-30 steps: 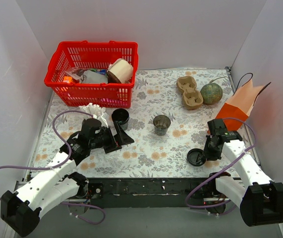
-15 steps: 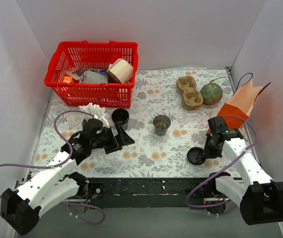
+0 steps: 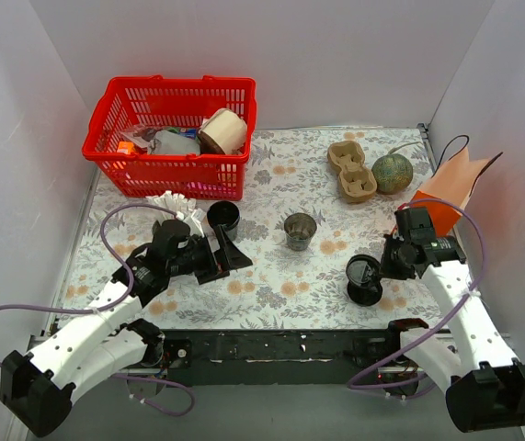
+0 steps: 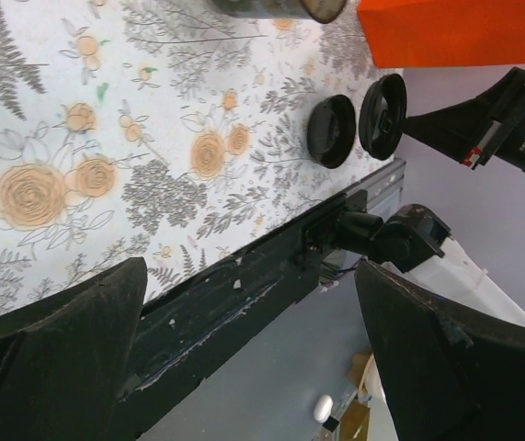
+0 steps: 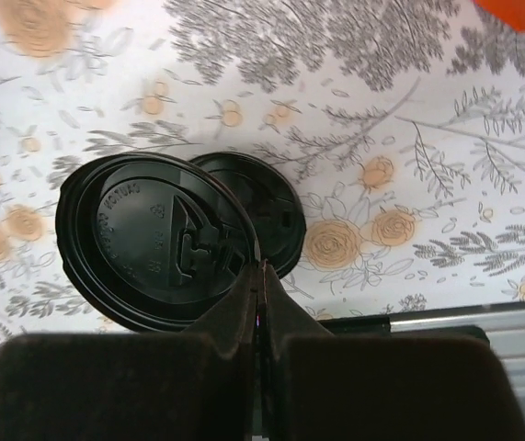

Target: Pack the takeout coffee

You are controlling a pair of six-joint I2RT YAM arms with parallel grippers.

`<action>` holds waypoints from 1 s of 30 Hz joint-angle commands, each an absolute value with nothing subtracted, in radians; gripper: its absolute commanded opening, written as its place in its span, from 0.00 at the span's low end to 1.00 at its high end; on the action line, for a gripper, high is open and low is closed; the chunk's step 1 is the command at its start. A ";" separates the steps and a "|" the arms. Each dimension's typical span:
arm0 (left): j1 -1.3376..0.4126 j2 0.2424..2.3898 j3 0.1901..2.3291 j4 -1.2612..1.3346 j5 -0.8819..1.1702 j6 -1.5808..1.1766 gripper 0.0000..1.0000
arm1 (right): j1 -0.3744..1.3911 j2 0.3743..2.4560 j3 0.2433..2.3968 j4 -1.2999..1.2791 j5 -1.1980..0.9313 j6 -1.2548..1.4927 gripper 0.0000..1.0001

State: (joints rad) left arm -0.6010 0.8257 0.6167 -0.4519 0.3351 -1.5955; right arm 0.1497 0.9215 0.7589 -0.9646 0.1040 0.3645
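The right pincer (image 5: 260, 274) is clamped on the rim of a flat black lid (image 5: 152, 243), held tilted just above a second black round piece (image 5: 271, 207) that lies on the flowered tabletop (image 3: 280, 287) near its front edge. The left pincer (image 3: 222, 256) is spread wide and grips nothing, just in front of the takeout coffee (image 3: 223, 217). Bare cloth lies between the arms. A red basket (image 3: 179, 165) sits back-left, and an orange bag (image 3: 446, 188) leans by the right wall.

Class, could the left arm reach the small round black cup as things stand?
Probably yes: the left gripper is open, empty and close beside the small round black cup, with nothing standing between them, though it would have to turn toward it.
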 commanded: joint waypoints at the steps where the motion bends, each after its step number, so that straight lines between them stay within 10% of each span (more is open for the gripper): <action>1: -0.607 0.801 0.650 -0.341 0.434 -1.615 0.98 | 0.144 0.856 0.841 -0.936 -0.027 0.256 0.01; 21: -0.980 1.308 0.917 -0.141 0.156 -1.732 0.98 | 0.413 0.910 0.931 -0.741 -0.278 0.316 0.01; 30: -1.012 1.381 0.969 -0.130 0.101 -1.712 0.65 | 0.437 0.920 0.925 -0.741 -0.345 0.324 0.01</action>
State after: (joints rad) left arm -0.9951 1.3689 0.9112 -0.1547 0.1413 -1.7283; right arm 0.4274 0.9173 0.8894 -0.7784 -0.2913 0.3149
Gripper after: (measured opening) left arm 0.706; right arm 0.022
